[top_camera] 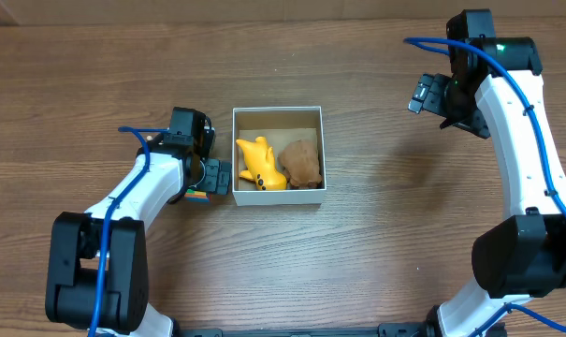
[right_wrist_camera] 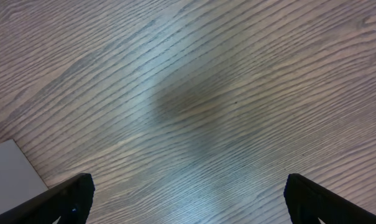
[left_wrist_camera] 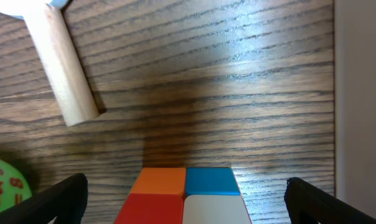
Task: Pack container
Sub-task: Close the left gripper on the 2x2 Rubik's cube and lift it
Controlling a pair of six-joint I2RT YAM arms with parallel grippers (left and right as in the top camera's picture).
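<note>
Hanging wide open over a multicoloured block (left_wrist_camera: 184, 194), the left gripper (top_camera: 217, 177) has the container (top_camera: 278, 197) just to its right; the right gripper (top_camera: 423, 94), wide and empty, is well apart.

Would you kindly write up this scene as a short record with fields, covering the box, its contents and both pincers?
container: white-walled box, open top, mid-table
inside: yellow toy and brown toy, side by side
left pincer: open, holding nothing, over a multicoloured block just left of the container
nearby on that side: wooden dowel, green disc
right pincer: open, empty, over bare wooden table, far right of the container
</note>
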